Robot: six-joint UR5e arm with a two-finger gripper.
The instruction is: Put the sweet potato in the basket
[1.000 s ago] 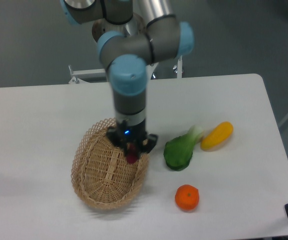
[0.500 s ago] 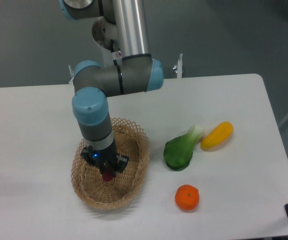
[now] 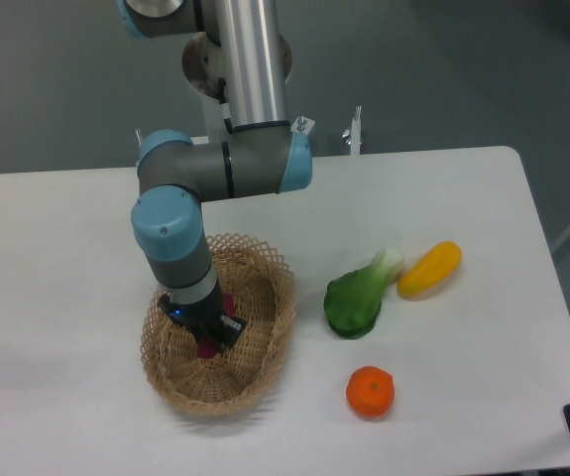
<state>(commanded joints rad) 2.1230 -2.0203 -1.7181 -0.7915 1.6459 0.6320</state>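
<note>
Sweet potato [image 3: 208, 346] — mostly hidden, axis unclear — inside basket [image 3: 265, 369]

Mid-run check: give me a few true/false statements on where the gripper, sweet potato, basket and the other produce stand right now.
1. The gripper is down inside the basket. True.
2. The sweet potato lies on the bare table beside the orange fruit. False: only a bit of magenta shows at the gripper, inside the basket.
3. The orange fruit sits on the table, outside the basket. True.
4. The yellow squash is in the basket. False: it lies on the table by the green vegetable.
5. The gripper's fingers are clearly visible and wide open. False: the wrist hides them.
</note>
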